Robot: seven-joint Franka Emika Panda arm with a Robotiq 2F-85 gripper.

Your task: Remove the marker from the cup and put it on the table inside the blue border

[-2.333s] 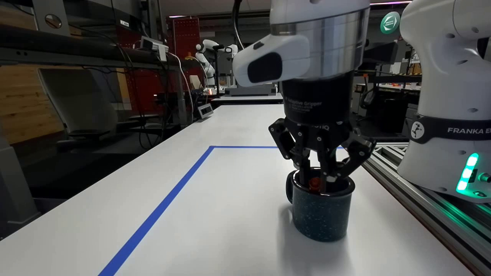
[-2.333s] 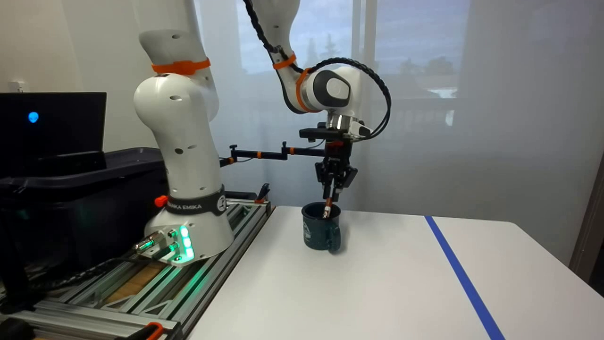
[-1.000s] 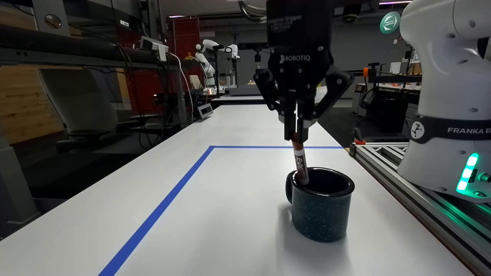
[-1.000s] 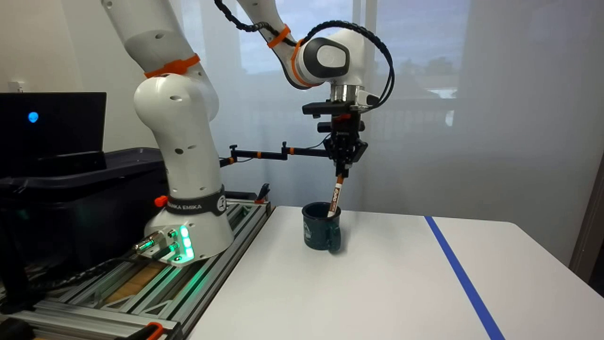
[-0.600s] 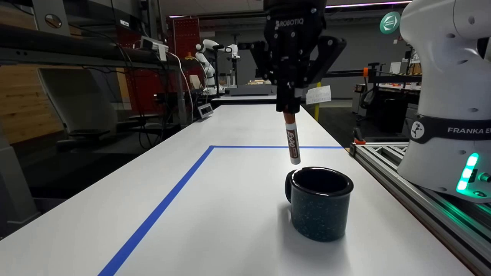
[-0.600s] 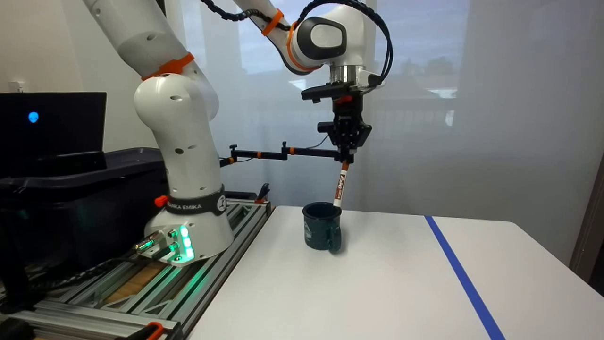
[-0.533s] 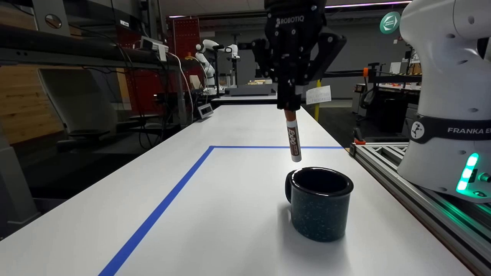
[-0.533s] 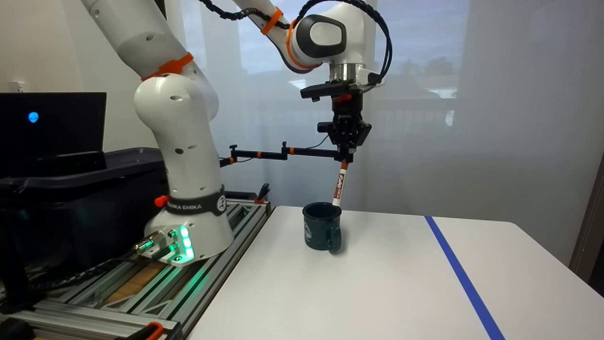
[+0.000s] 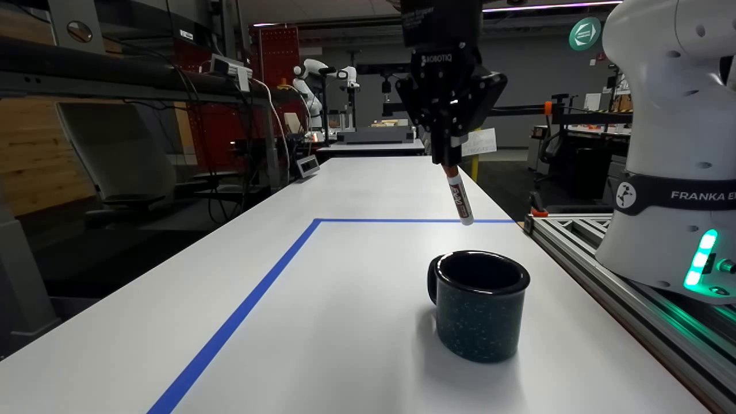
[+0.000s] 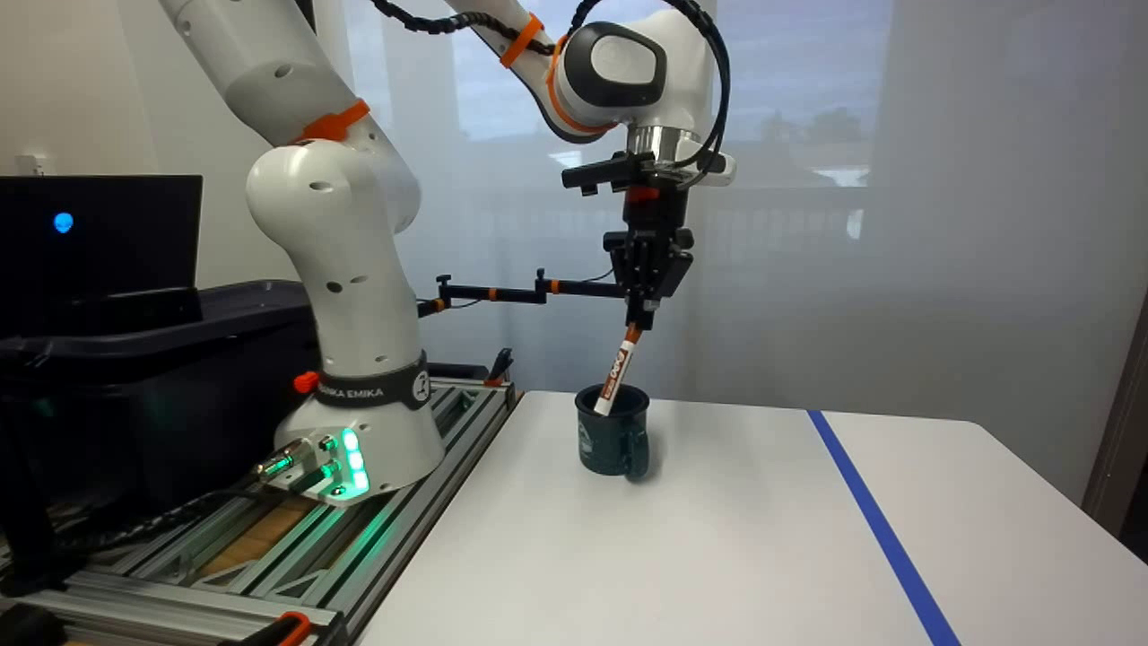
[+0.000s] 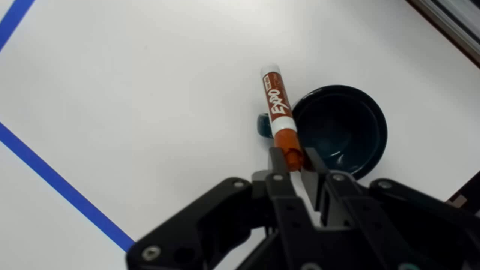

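Note:
My gripper (image 9: 446,158) is shut on the orange-brown cap end of an Expo marker (image 9: 460,198). The marker hangs tilted, its white end down and outside the dark speckled cup (image 9: 482,322). In an exterior view the marker (image 10: 617,372) overlaps the cup's (image 10: 605,453) opening, below my gripper (image 10: 639,318). In the wrist view the cap sits between the fingertips of my gripper (image 11: 294,159). The marker (image 11: 278,99) crosses in front of the handle, beside the empty-looking cup (image 11: 341,127). The blue border (image 9: 247,305) runs along the white table.
The white table (image 9: 345,322) lies under the cup, its blue tape also showing in the wrist view (image 11: 63,187). The metal base rail (image 9: 621,299) runs along the robot's side. A dark bin (image 10: 152,404) stands behind the arm base.
The marker, first down in the cup with my gripper at the rim, is lifted out. Over the last half second my gripper has turned and the marker tilts more. The cup has barely moved.

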